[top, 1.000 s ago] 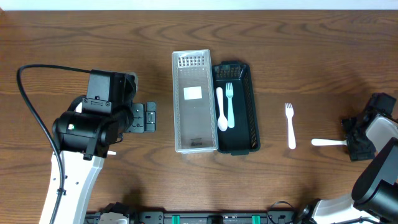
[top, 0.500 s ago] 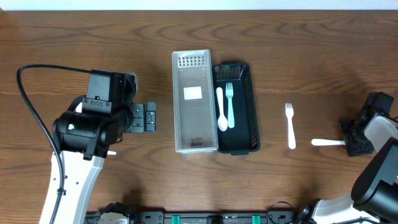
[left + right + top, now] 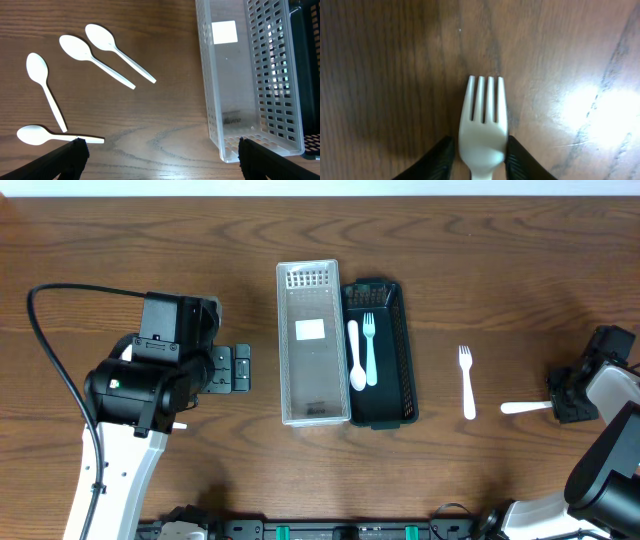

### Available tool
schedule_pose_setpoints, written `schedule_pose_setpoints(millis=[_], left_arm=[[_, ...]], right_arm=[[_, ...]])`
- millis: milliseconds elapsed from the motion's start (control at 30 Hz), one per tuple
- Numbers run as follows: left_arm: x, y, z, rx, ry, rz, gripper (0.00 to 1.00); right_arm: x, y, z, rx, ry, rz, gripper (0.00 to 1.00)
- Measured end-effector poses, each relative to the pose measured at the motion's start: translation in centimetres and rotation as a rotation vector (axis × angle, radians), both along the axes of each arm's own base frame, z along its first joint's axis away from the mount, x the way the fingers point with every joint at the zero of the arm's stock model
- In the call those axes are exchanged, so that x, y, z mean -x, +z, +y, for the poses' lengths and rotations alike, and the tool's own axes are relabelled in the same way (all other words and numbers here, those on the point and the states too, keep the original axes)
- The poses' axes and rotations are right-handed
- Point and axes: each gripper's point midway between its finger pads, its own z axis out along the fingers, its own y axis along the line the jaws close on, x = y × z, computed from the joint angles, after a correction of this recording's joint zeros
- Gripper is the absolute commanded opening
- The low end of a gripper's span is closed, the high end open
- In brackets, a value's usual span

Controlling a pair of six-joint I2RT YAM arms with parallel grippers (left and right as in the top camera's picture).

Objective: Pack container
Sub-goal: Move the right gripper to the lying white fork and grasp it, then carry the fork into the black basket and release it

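A clear plastic container (image 3: 313, 370) stands mid-table with a black basket (image 3: 385, 370) against its right side; the basket holds a white spoon (image 3: 356, 358) and a white fork (image 3: 369, 350). At the far right, my right gripper (image 3: 562, 405) is closing on the head of another white fork (image 3: 522, 407), lying on the table. The right wrist view shows this fork (image 3: 484, 120) between my right gripper's (image 3: 479, 150) dark fingers. My left gripper (image 3: 240, 368) stands open left of the container with nothing between its fingers.
A third white fork (image 3: 466, 383) lies loose between the basket and my right gripper. In the left wrist view, several white spoons (image 3: 92, 60) lie on the wood left of the clear container (image 3: 250, 90), under my left arm.
My right gripper is closing onto the fork's head, and the fork has shifted and tilted slightly. The left arm has not moved.
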Motion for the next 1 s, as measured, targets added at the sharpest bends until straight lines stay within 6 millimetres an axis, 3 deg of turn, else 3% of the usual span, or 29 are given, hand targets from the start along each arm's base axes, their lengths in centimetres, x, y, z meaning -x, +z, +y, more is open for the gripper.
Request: schedule_pose_setpoints(millis=[433, 667, 800, 900, 1000], left_arm=[[0.0, 0.0, 0.0, 0.000, 0.000, 0.000, 0.98], [0.0, 0.0, 0.0, 0.000, 0.000, 0.000, 0.98], [0.0, 0.0, 0.0, 0.000, 0.000, 0.000, 0.98], [0.0, 0.0, 0.0, 0.000, 0.000, 0.000, 0.98], [0.0, 0.0, 0.0, 0.000, 0.000, 0.000, 0.98]], right_arm=[[-2.0, 0.3, 0.1, -0.015, 0.043, -0.083, 0.11], [-2.9, 0.5, 0.6, -0.006, 0.155, -0.091, 0.08], [-3.1, 0.6, 3.1, -0.052, 0.285, -0.045, 0.01], [-3.8, 1.5, 6.1, -0.091, 0.427, -0.012, 0.01], [-6.8, 5.4, 9.4, -0.074, 0.617, -0.069, 0.01]])
